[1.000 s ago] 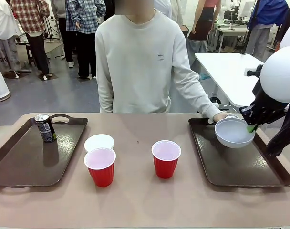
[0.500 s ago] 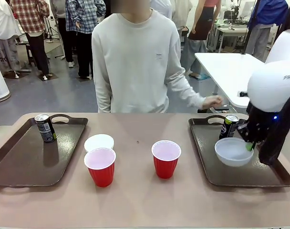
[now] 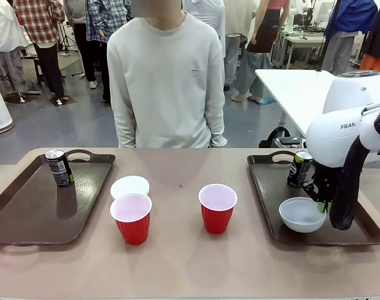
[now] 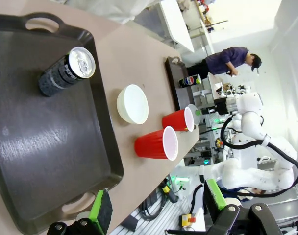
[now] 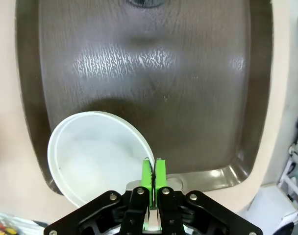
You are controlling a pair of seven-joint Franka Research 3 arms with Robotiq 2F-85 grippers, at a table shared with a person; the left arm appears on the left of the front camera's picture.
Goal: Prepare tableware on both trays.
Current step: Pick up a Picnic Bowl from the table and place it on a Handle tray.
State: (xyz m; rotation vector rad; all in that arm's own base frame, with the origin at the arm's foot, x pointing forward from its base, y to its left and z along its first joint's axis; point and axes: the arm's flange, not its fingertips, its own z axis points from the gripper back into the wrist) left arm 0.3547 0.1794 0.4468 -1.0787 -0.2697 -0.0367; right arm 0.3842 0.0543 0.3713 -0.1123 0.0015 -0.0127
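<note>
Right gripper (image 5: 152, 171), green pads pressed together on the rim of a white bowl (image 5: 95, 152), holds it at the near edge of the right tray (image 5: 188, 98). A black can (image 3: 299, 167) bearing a red, white and blue roundel stands by that tray's far edge, and the arm's white shell reads "FRAN". Left gripper (image 4: 158, 205) hangs empty, fingers wide apart, above the left tray (image 4: 36, 147). A second can (image 4: 65, 71) stands near this tray's far edge, its print too small to read. On the table (image 3: 190, 262), a second bowl (image 3: 129, 186) sits just beside the left tray's right edge, with one red cup (image 3: 131, 217) directly in front of it and another red cup (image 3: 217, 207) at mid-table.
</note>
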